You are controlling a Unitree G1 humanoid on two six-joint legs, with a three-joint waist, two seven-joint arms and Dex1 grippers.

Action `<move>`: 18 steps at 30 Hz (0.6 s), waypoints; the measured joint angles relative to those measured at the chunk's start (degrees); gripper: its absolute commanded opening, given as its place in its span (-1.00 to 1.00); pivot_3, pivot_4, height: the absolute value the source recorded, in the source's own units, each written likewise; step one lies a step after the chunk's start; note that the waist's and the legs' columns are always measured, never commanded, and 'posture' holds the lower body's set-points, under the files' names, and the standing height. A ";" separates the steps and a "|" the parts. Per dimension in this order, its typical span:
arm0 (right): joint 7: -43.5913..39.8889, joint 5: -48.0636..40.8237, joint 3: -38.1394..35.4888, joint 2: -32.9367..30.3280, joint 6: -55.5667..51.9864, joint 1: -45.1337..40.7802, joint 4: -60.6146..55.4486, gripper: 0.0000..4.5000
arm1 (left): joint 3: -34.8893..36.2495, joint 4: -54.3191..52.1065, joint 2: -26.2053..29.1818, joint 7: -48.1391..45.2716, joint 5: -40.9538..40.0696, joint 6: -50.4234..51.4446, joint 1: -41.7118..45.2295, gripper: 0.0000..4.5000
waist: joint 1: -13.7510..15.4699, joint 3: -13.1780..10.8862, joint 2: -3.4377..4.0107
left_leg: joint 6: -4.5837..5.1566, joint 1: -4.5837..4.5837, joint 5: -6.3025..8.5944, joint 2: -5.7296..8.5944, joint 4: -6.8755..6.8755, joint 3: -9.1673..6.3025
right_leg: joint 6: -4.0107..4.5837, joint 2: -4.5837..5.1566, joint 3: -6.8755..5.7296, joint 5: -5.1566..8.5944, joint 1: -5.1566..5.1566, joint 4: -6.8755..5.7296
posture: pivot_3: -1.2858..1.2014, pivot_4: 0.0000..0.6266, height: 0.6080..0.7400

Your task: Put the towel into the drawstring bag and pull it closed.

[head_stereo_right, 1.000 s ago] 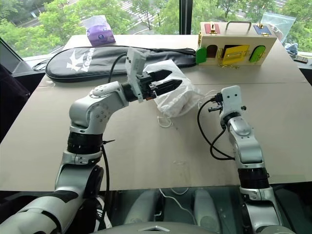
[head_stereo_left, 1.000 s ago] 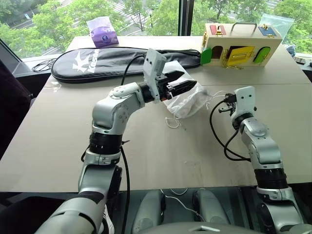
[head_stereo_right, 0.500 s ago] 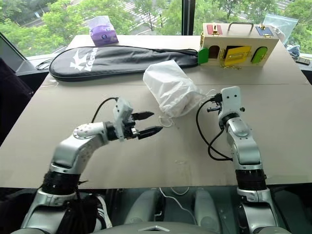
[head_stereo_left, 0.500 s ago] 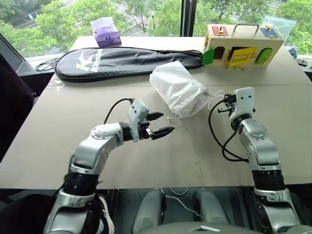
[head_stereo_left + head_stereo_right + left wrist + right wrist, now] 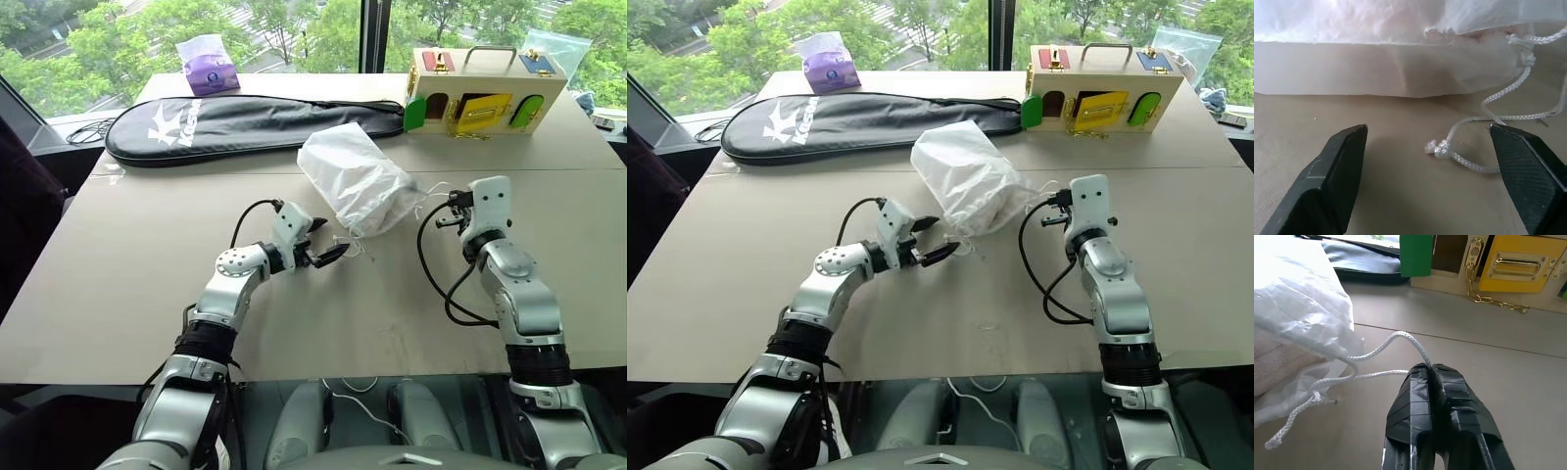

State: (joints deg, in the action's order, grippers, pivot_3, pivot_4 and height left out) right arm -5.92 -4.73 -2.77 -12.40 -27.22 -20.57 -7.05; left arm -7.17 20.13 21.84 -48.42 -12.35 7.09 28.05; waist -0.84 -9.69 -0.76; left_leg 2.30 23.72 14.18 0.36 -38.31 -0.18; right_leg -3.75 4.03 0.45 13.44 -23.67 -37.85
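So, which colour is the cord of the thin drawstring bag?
White: the braided cord of the thin white crinkly bag shows best in the right wrist view.

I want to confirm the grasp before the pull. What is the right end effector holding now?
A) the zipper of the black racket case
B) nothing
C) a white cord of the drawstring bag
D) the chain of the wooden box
C: in the right wrist view the right end effector is shut on a white cord running from the drawstring bag.
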 measured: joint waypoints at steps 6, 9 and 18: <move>0.29 -0.02 -0.26 0.11 -0.15 0.22 -1.03 -1.00 | -1.84 0.68 1.08 -1.89 3.83 -2.45 0.88 -0.95 | 0.00 0.01 0.00 | 0.00 -0.01 0.00 0.00 0.00 -0.01 | 0.00 0.00 0.00 0.00 0.01 -0.02 | 0.03 -0.52 1.00; 0.29 -0.01 -0.27 0.33 -0.18 0.22 -1.03 -1.00 | -1.84 0.63 1.09 -1.99 3.93 -2.47 0.88 -0.98 | -0.01 0.01 0.00 | 0.00 -0.01 0.00 -0.02 0.00 -0.01 | 0.00 0.00 0.00 0.00 0.01 -0.02 | 0.03 -0.52 1.00; 3.06 3.22 -0.82 -0.90 1.26 1.44 -1.02 -1.00 | 4.29 -8.30 1.25 3.75 2.99 -5.38 -4.43 -0.98 | -0.03 0.00 0.00 | 0.00 0.03 0.00 -0.13 0.01 -0.05 | 0.00 0.01 -0.02 0.00 -0.02 0.01 | 0.03 -0.52 1.00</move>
State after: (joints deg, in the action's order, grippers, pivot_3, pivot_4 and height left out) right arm -2.86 -1.51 -3.59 -13.30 -25.96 -19.14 -8.07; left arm -2.88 11.83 23.08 -44.67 -9.36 1.71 23.62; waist -0.86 -9.69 -0.76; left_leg 2.30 23.76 14.18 0.23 -38.30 -0.23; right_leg -3.75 4.04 0.43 13.44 -23.69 -37.84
